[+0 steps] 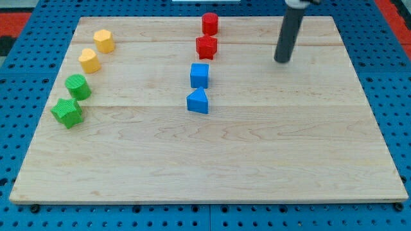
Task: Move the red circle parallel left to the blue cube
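The red circle [210, 24] stands near the board's top edge, just right of centre. A red star-shaped block [207, 47] sits right below it. The blue cube [200, 75] sits below the star, and a blue triangular block [198, 101] below the cube. The four form a column. My tip [282, 60] rests on the board to the right of this column, level with the gap between the red star and the blue cube, and touches no block.
At the board's left a slanted line holds a yellow hexagon [103, 40], a yellow block [89, 61], a green circle [78, 86] and a green star [67, 112]. The wooden board [212, 167] lies on a blue pegboard.
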You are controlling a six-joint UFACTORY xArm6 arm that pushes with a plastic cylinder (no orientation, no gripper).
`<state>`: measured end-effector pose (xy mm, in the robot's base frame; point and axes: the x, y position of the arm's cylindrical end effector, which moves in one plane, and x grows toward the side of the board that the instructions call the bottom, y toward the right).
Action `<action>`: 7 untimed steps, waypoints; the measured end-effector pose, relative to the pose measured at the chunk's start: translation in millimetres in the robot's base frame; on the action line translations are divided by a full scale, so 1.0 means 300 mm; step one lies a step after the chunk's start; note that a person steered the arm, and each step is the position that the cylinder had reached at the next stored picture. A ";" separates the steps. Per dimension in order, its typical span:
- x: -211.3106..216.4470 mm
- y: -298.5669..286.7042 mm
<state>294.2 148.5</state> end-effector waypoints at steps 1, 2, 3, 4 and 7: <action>-0.290 -0.044; -0.340 -0.173; -0.338 -0.478; -0.335 -0.557; -0.191 -0.753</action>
<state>237.0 -77.5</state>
